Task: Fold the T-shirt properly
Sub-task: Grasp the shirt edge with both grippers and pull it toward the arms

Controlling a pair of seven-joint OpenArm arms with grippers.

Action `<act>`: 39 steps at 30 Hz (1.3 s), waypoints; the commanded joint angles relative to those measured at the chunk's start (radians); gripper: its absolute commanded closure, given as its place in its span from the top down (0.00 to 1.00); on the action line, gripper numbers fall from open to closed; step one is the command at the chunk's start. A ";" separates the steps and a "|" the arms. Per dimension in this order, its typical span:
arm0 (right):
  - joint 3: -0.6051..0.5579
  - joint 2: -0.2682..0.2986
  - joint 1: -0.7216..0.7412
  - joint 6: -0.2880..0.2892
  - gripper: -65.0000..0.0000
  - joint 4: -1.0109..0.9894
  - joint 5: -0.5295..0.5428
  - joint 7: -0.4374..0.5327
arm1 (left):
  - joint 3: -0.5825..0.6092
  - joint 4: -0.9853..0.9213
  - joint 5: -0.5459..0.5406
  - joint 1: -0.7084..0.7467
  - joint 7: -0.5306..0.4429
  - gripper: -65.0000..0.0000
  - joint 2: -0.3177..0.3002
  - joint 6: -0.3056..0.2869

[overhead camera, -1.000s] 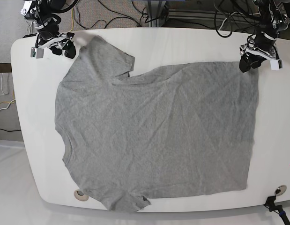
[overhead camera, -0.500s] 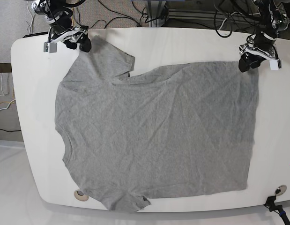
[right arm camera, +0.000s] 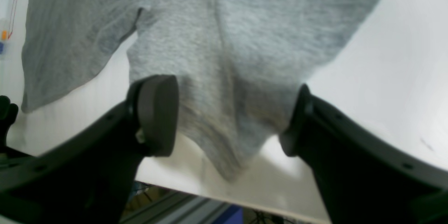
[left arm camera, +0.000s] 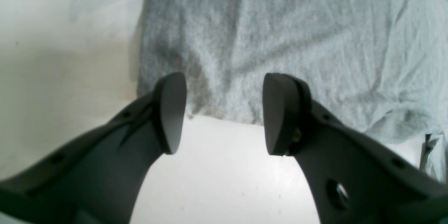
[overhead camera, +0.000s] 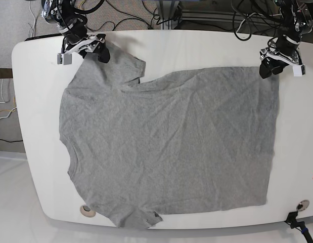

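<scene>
your left jaws (left arm camera: 224, 112) stand apart with nothing between them, poised over the hem corner of the t-shirt (overhead camera: 166, 147); the wrist view shows the cloth edge just past the tips, bare white worktop (overhead camera: 196, 48) beneath. your right jaws (right arm camera: 227, 115) are also spread wide, straddling the tip of the far sleeve (right arm camera: 224, 140), which hangs in a point between the two pads; you cannot tell from the blurred wrist view whether either pad touches the cloth.

the lower parts of both arms are cut off at the frame edges, and the sleeve tip under the right jaws is hidden in the overhead view by the gripper body (overhead camera: 85, 45).

since a second ago the right gripper has travelled from the worktop's corner, beside the sleeve, inward to sit over the sleeve's edge; the left gripper has stayed at the hem corner. the shirt has not shifted.

the shirt lies flat and slightly wrinkled across most of the worktop, collar toward the right arm's side. cables (overhead camera: 126, 17) tangle behind the far edge, and a round hole (overhead camera: 87, 209) sits near the front edge beside the near sleeve.
</scene>
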 commanded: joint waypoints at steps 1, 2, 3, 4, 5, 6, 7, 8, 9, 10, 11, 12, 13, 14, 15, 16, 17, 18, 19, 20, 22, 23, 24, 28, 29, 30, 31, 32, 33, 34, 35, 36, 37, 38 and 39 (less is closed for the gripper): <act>-0.005 0.011 0.001 0.003 0.63 0.013 0.009 0.009 | -0.007 0.014 -0.015 0.001 -0.017 0.51 -0.013 -0.009; -0.005 0.011 0.011 0.003 0.63 0.013 0.009 0.009 | -0.007 0.014 -0.015 0.001 -0.017 0.51 -0.013 -0.009; -0.005 0.011 0.018 0.003 0.63 0.013 0.009 0.009 | -0.007 0.014 -0.015 0.001 -0.017 0.51 -0.013 -0.009; -0.005 0.011 0.021 0.003 0.63 0.013 0.008 0.009 | -0.007 0.014 -0.015 0.001 -0.019 0.51 -0.014 -0.009; -0.005 0.011 0.024 0.002 0.63 0.013 0.008 0.009 | -0.007 0.014 -0.013 0.001 -0.019 0.51 -0.014 -0.009; -0.005 0.011 0.027 0.002 0.63 0.013 0.008 0.009 | -0.016 0.014 -0.013 0.001 -0.019 0.51 -0.014 -0.009; -0.005 0.011 0.028 0.002 0.63 0.013 0.008 0.009 | -0.030 0.014 -0.013 0.001 -0.017 0.51 -0.014 -0.009; -0.005 0.011 0.028 0.002 0.63 0.013 0.008 0.009 | -0.042 0.013 -0.013 -0.001 -0.017 0.51 -0.014 -0.009; -0.005 0.011 0.033 0.002 0.63 0.013 0.008 0.009 | -0.048 0.013 -0.013 -0.001 -0.017 0.51 -0.014 -0.009; -0.005 0.012 0.041 0.002 0.62 0.013 0.008 0.009 | -0.048 0.013 -0.013 -0.001 -0.017 0.51 -0.014 -0.009; -0.005 0.015 0.042 0.002 0.58 0.012 0.005 0.009 | -0.048 0.013 -0.013 -0.001 -0.017 0.51 -0.014 -0.009; -0.005 0.015 0.042 0.002 0.53 0.012 0.005 0.009 | -0.048 0.013 -0.013 -0.001 -0.017 0.51 -0.014 -0.009; -0.005 0.017 0.044 0.002 0.47 0.012 0.005 0.009 | -0.048 0.013 -0.007 -0.001 -0.017 0.51 -0.018 -0.009; -0.003 0.017 0.045 0.002 0.41 0.012 0.005 0.009 | -0.048 0.013 0.002 -0.001 -0.017 0.51 -0.025 -0.009; -0.003 0.017 0.053 0.002 0.35 0.012 0.005 0.009 | -0.048 0.013 0.008 -0.001 -0.017 0.51 -0.027 -0.009; -0.003 0.017 0.054 0.002 0.29 0.012 0.005 0.009 | -0.050 0.013 0.008 -0.001 -0.017 0.51 -0.027 -0.009; -0.003 0.017 0.054 0.002 0.21 0.012 0.003 0.009 | -0.050 0.013 0.007 -0.001 -0.017 0.51 -0.027 -0.009; -0.003 0.017 0.054 0.002 0.15 0.012 0.003 0.009 | -0.050 0.013 0.007 -0.001 -0.017 0.51 -0.027 -0.009; -0.003 0.017 0.056 0.002 0.07 0.012 0.003 0.009 | -0.050 0.013 0.007 -0.001 -0.017 0.51 -0.027 -0.009; -0.003 0.017 0.056 0.002 0.00 0.012 0.003 0.009 | -0.050 0.013 0.007 -0.001 -0.017 0.51 -0.027 -0.009; -0.003 0.017 0.058 0.002 0.00 0.012 0.003 0.009 | -0.050 0.013 0.007 -0.001 -0.017 0.51 -0.027 -0.009; -0.003 0.017 0.058 0.002 0.00 0.012 0.003 0.009 | -0.050 0.013 0.007 -0.001 -0.017 0.51 -0.027 -0.009; -0.003 0.018 0.058 0.002 0.00 0.012 0.003 0.009 | -0.050 0.013 0.005 -0.001 -0.017 0.51 -0.027 -0.009; -0.003 0.032 0.058 0.002 0.00 0.004 0.003 0.009 | -0.082 -0.012 0.004 -0.002 -0.016 0.51 -0.027 -0.010; -0.003 0.032 0.058 0.002 0.00 -0.007 0.003 0.009 | -0.082 -0.033 0.004 -0.004 -0.016 0.51 -0.027 -0.010; -0.003 0.032 0.059 0.002 0.00 -0.016 0.003 0.009 | -0.082 -0.056 0.002 -0.007 -0.016 0.51 -0.028 -0.010; -0.003 0.034 0.059 0.003 0.00 -0.028 0.003 0.009 | -0.083 -0.076 0.002 -0.022 -0.016 0.51 -0.028 -0.010; -0.003 0.043 0.059 0.005 0.00 -0.036 0.003 0.009 | -0.085 -0.088 0.004 -0.031 -0.016 0.51 -0.028 -0.012; -0.003 0.049 0.059 0.007 0.00 -0.037 0.003 0.009 | -0.085 -0.101 0.005 -0.033 -0.016 0.51 -0.028 -0.013; -0.003 0.050 0.059 0.007 0.00 -0.037 0.003 0.009 | -0.085 -0.112 0.005 -0.034 -0.016 0.51 -0.028 -0.013; -0.003 0.050 0.059 0.007 0.00 -0.037 0.003 0.009 | -0.083 -0.122 0.005 -0.037 -0.016 0.51 -0.028 -0.013; -0.003 0.050 0.059 0.007 0.00 -0.037 0.003 0.009 | -0.080 -0.136 0.005 -0.037 -0.016 0.51 -0.028 -0.013; -0.003 0.050 0.059 0.007 0.00 -0.037 0.003 0.009 | -0.077 -0.147 0.004 -0.039 -0.016 0.51 -0.028 -0.013; -0.003 0.050 0.059 0.007 0.00 -0.037 0.003 0.009 | -0.076 -0.154 0.002 -0.039 -0.016 0.51 -0.028 -0.013; -0.003 0.050 0.059 0.007 0.00 -0.037 0.003 0.009 | -0.076 -0.156 0.005 -0.040 -0.016 0.51 -0.027 -0.013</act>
